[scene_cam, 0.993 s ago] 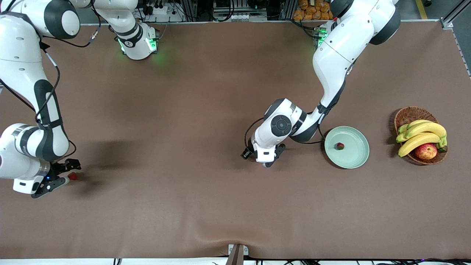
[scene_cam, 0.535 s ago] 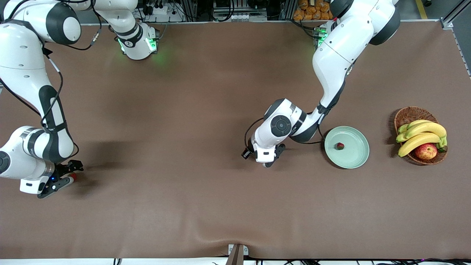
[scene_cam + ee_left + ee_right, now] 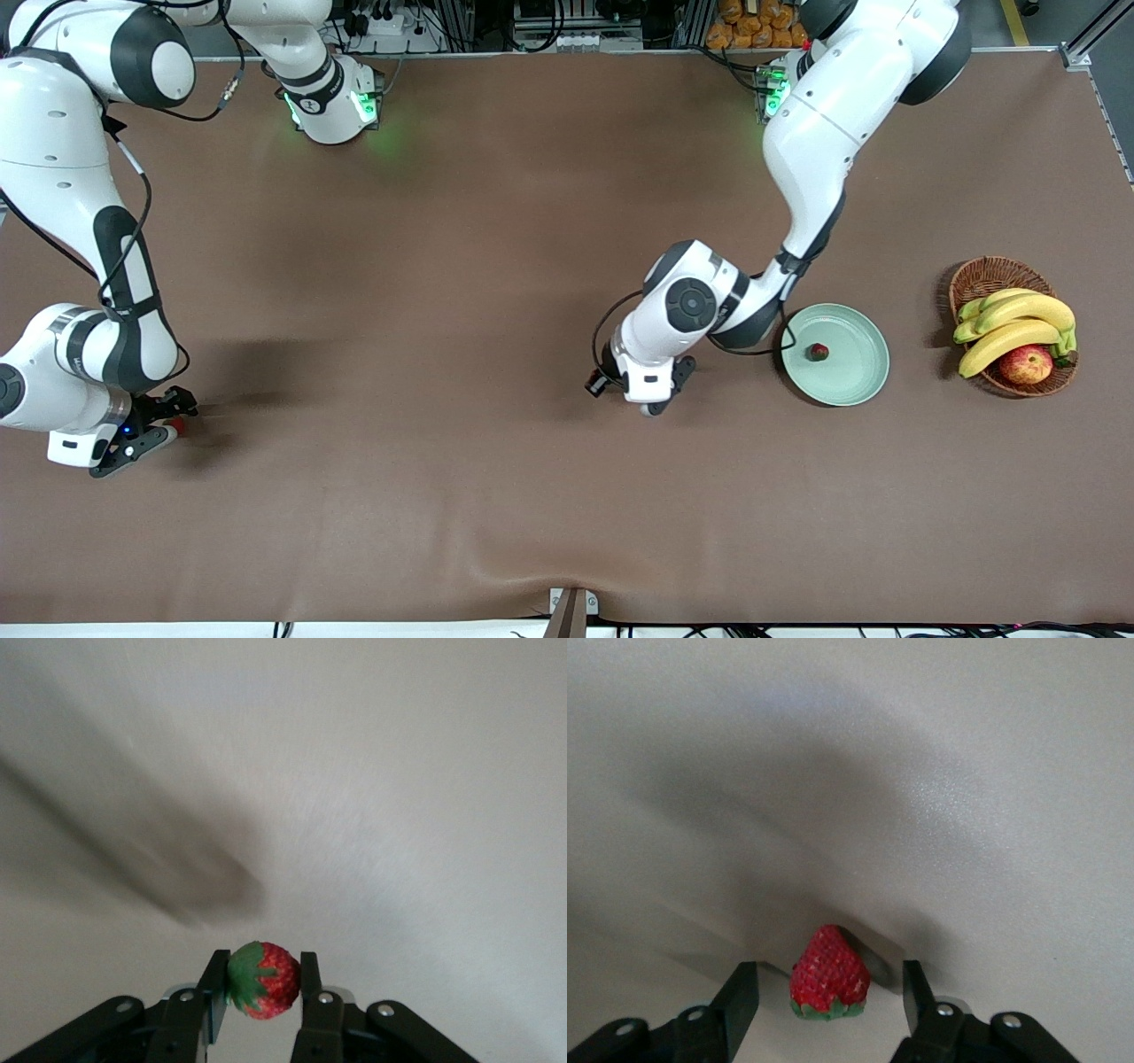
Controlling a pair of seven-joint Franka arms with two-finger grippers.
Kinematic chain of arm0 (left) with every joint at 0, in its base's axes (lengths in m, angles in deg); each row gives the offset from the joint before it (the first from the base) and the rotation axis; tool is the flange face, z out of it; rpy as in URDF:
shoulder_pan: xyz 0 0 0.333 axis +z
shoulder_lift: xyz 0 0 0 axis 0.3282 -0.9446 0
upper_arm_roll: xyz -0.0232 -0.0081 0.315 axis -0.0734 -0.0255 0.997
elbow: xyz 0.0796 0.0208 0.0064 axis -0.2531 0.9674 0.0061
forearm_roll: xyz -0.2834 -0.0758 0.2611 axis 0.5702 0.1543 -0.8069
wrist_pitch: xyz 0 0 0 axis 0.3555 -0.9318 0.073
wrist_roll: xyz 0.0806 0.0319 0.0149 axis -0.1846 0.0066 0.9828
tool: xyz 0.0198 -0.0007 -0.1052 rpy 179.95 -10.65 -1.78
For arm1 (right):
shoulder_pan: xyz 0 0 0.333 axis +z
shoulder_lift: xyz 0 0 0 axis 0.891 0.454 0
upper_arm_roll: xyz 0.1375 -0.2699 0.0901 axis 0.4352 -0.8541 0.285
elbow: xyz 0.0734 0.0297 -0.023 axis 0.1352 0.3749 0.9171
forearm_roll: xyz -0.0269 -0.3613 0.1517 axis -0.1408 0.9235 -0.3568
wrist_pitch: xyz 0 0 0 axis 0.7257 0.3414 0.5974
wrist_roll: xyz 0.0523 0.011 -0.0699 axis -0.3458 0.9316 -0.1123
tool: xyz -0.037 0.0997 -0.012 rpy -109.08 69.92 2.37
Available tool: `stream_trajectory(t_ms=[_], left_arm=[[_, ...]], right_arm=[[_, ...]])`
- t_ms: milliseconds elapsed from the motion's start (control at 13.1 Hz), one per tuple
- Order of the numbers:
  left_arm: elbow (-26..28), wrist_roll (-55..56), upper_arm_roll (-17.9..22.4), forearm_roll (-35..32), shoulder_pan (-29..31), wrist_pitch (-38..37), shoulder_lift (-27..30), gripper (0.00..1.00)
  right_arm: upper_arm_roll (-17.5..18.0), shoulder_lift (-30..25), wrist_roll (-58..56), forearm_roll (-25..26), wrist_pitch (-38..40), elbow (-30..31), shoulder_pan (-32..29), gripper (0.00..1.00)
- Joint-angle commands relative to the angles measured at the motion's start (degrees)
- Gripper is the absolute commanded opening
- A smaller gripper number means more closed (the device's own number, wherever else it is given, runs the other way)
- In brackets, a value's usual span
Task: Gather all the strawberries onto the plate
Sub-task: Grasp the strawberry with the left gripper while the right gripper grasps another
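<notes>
Roughly a third done. Counting one tiny red strawberry with a green cap (image 3: 819,352) already in the round pale mint-green plate (image 3: 873,385), off centre toward the left arm's wrist. Two still to deliver.

Second red, green-capped strawberry (image 3: 263,980): pinched between the black fingers of the left gripper (image 3: 264,961), clamped on both flanks, cap turned sideways. Sits over bare brown table (image 3: 496,496) just beside the plate, on the side toward the right arm's end. Hidden under the wrist in the front view. Clear of the table surface. Probably needs only a short carry over the rim, then release.

Third red strawberry (image 3: 829,985): resting on the table at the right arm's end, well apart from the plate, cap toward the wrist camera. Straddled by the right gripper (image 3: 829,970), fingers spread with a gap on each side, not touching. Not gripped yet. Needs closing, lifting, then a long haul across the table, likely the slow part.

Versus a second ago: seeing a slight shift of the left wrist toward the plate and the front camera. Seeing the right gripper's fingers drawn closer around its berry, with less red showing in the front view. No change to the plate, the berry in it, or the brown woven wicker basket (image 3: 992,266) with yellow bananas (image 3: 1019,323) and a red-yellow apple (image 3: 1026,363).
</notes>
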Motion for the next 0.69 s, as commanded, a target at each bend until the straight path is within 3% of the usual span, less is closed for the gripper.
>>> stream_trajectory(t_ms=[0, 611], left_arm=[[0.9, -0.3, 0.3, -0.3, 1.8, -4.8, 4.6, 0.0], [2.2, -13.7, 0.5, -0.5, 11.2, -24.0, 10.5, 0.0]], right_arm=[[0.9, 0.2, -0.7, 0.3, -0.4, -0.6, -0.8, 0.66], [1.2, -0.2, -0.6, 0.2, -0.2, -1.1, -0.9, 0.2]])
